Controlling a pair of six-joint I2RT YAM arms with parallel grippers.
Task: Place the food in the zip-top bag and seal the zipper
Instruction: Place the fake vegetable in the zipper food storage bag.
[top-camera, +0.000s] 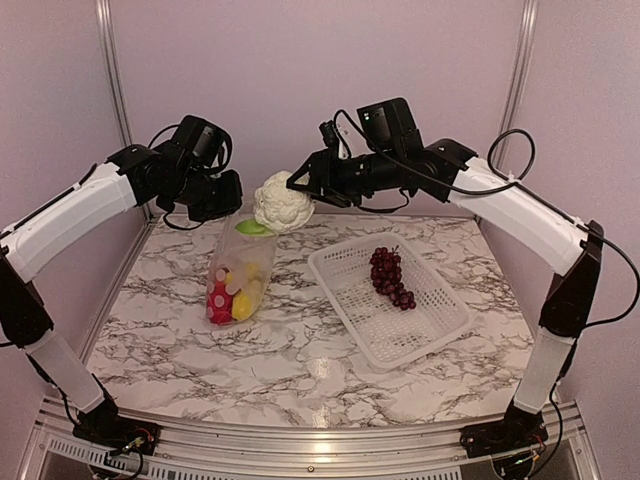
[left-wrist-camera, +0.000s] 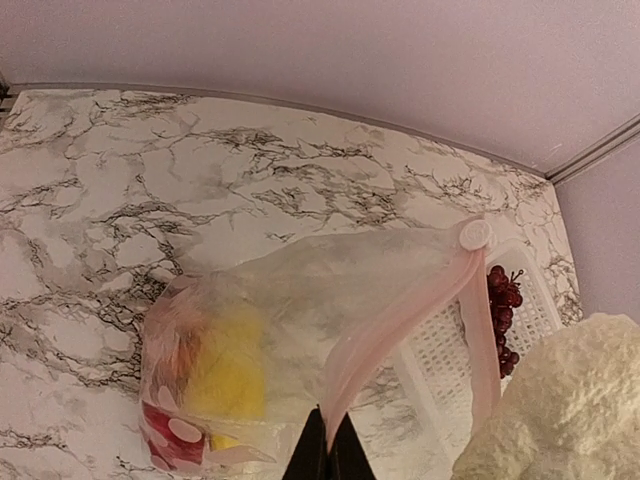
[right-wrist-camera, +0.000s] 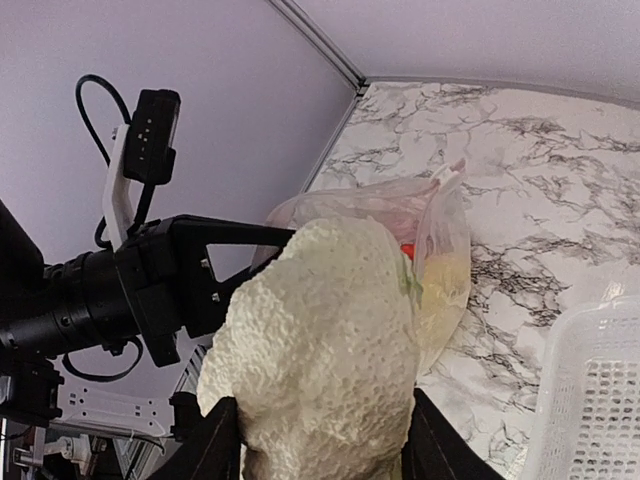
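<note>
While gripped by the right hand just above the zip-top bag, could have jammed the cauliflower at its narrow mouth; pinched at the zipper by the clenched left hand, might have slipped free.

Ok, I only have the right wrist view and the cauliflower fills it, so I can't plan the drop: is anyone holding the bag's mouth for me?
Observer: Yes. The left wrist view shows the left fingers shut on the zipper strip of the zip-top bag, holding that edge up.
Operator: Good. What is in the basket? I only see a corner of it.
Observer: From the top view, only the grape bunch lies in the basket; I see no other food there.
</note>
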